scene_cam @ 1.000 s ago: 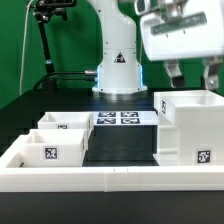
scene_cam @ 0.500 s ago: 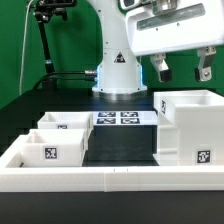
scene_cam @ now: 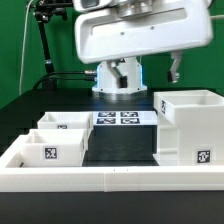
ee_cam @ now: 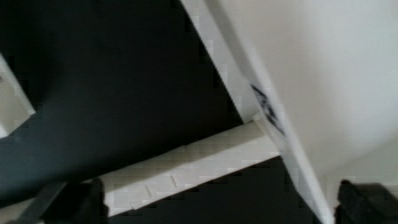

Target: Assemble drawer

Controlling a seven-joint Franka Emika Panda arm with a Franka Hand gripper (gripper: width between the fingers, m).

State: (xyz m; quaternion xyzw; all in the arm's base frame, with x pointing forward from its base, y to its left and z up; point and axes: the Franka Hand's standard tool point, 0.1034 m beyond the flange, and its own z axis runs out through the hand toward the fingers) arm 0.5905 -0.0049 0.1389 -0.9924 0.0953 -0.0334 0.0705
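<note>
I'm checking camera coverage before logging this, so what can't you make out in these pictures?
1. Exterior view: the hand's white housing covers part of the arm; the two fingers show.
2. Exterior view: the tall white box hides its own bottom behind its walls.
3. Wrist view: blurred; the dark mark on the white panel cannot be read.

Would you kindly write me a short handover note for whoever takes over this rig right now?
Gripper: open and empty, raised above the table, touching nothing.
Large box: stands on the exterior view's right, open side up.
Rear drawer and front drawer: close together on the exterior view's left, well apart from the large box.
Marker board: lies flat further back, between the two groups.
Done: no parts joined yet.
Left: probably grasp each drawer in turn and fit it into the large box.
</note>
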